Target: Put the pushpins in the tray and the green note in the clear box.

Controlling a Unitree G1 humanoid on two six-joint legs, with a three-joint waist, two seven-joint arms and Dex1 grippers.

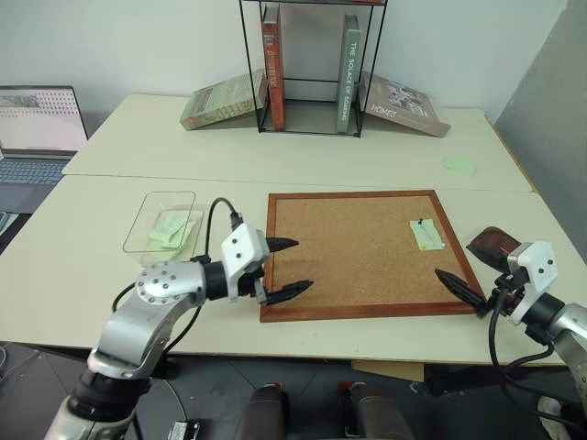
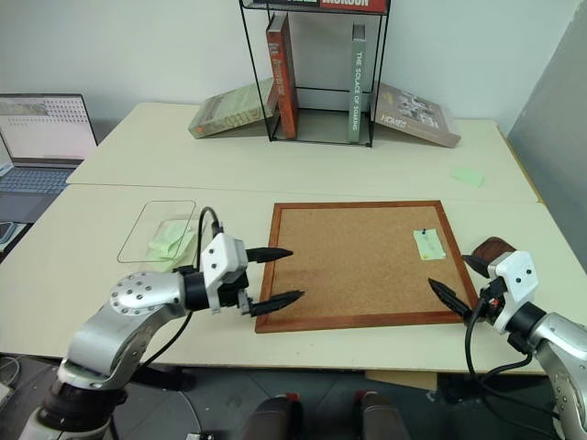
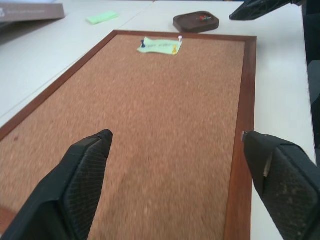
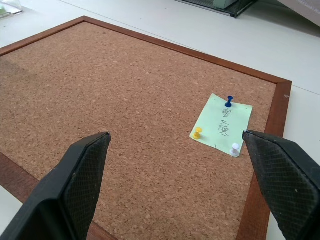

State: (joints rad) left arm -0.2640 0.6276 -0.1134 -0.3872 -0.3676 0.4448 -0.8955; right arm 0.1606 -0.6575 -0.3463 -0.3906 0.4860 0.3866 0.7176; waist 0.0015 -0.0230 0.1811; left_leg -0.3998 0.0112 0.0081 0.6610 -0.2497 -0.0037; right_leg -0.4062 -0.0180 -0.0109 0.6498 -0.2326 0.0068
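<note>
The green note is pinned near the right edge of the corkboard. Three pushpins hold it: blue, yellow and white. The dark brown tray sits on the table just right of the board, with small red pins in it. The clear box lies left of the board and has pale green slips inside. My left gripper hangs open over the board's near left corner. My right gripper is open at the near right corner, beside the tray and short of the note.
A loose green slip lies on the far table at the right. A black wire rack with upright books stands at the back, flanked by leaning books. A laptop sits at the far left.
</note>
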